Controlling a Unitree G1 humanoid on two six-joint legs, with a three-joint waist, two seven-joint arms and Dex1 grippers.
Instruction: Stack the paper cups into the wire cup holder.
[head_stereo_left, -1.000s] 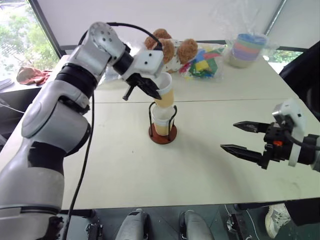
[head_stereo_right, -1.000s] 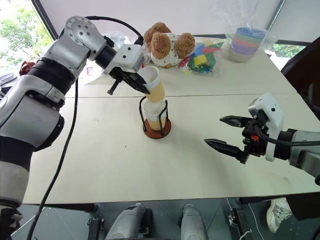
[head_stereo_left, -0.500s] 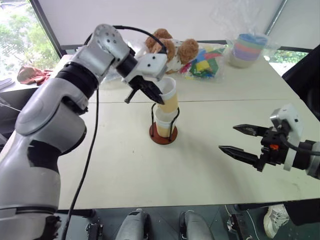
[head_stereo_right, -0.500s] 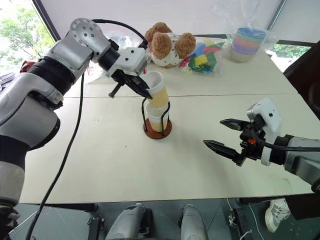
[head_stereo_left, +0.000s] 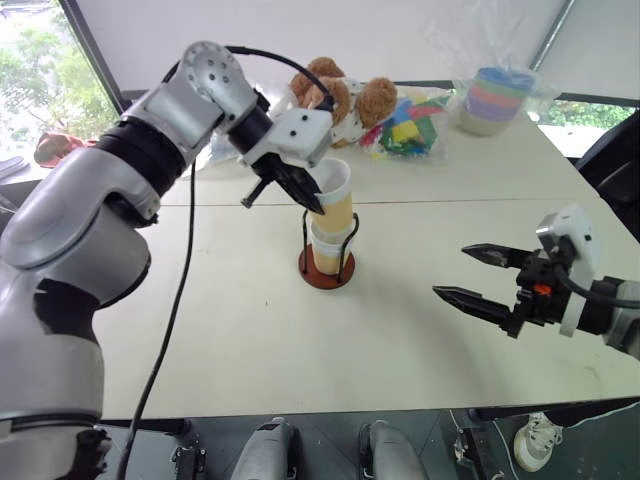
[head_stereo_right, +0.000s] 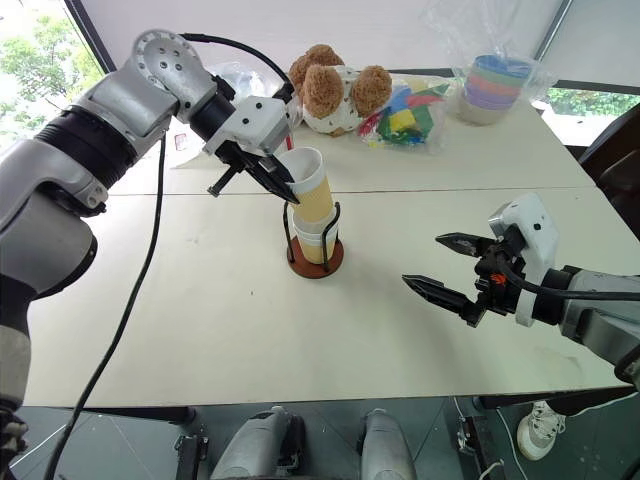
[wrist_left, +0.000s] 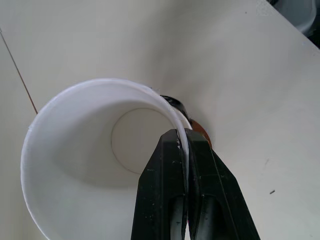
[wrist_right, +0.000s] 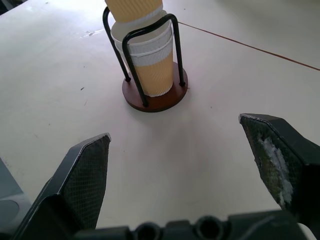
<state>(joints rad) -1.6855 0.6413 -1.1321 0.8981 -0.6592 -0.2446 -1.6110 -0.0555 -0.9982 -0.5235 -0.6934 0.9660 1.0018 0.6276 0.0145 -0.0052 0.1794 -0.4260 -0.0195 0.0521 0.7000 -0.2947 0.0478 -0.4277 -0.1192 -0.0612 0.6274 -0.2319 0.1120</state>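
The left pincer (head_stereo_right: 283, 184) was closed on the rim of the top paper cup (head_stereo_right: 310, 194), one finger inside the cup and one outside, as the left wrist view showed the white wall nipped between the two black fingers (wrist_left: 165, 200). Gripping the rim rather than the body probably kept the tapered lower part free to slide into the cups below. That cup hung directly under the pincer's tips, tilted slightly, with its yellow-orange bottom already entering the mouth of the nested cups (wrist_right: 150, 65) seated in the wire cup holder (head_stereo_left: 327, 268). The holder's black wire loops (wrist_right: 150, 50) rose on either side of the stack, and its dark red base (wrist_right: 156, 100) sat on the worktop (head_stereo_left: 400, 330) just below the pincer.

The right pincer (head_stereo_left: 480, 278) stood wide open and empty, well apart from the holder on its own side of the worktop, its tips turned toward the holder; I judge it was kept clear so as not to crowd the insertion. Beyond the left pincer, toward the far edge, lay a teddy bear (head_stereo_left: 345, 95), a bag of coloured blocks (head_stereo_left: 405, 130) and a pastel cup stack in plastic (head_stereo_left: 497, 98), none of them in the way.

The cup appeared only partly seated, but it was likely about to be let go at once, to drop into the cups below.
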